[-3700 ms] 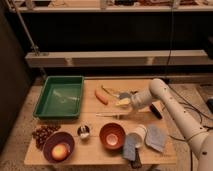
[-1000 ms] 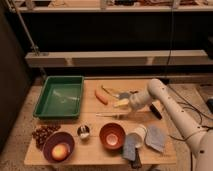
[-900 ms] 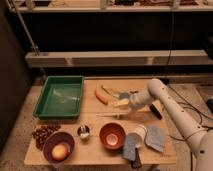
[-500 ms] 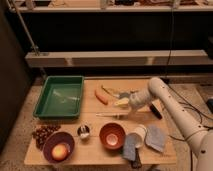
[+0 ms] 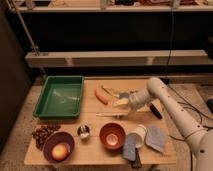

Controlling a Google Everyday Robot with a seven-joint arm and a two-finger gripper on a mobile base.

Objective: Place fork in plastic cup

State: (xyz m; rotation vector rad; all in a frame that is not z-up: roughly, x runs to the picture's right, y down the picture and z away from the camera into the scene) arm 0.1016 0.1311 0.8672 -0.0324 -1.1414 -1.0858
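The slim silver fork (image 5: 112,114) lies flat on the wooden table (image 5: 90,112), just behind the orange bowl (image 5: 112,135). The whitish plastic cup (image 5: 138,135) sits right of that bowl, tilted with its rim toward the bowl. My gripper (image 5: 115,98) hovers a little behind and above the fork, next to the orange carrot (image 5: 101,96). Its yellowish fingers (image 5: 121,102) are spread apart and hold nothing. The arm reaches in from the right.
A green tray (image 5: 60,95) stands at the back left. A small metal cup (image 5: 83,131), a purple bowl with fruit (image 5: 58,148) and a dark cluster (image 5: 42,134) are at the front left. A black-handled knife (image 5: 156,111), a grey cloth (image 5: 155,139) and a sponge (image 5: 130,148) are at the right.
The gripper has stayed almost still over the fork. Nothing on the table has moved.
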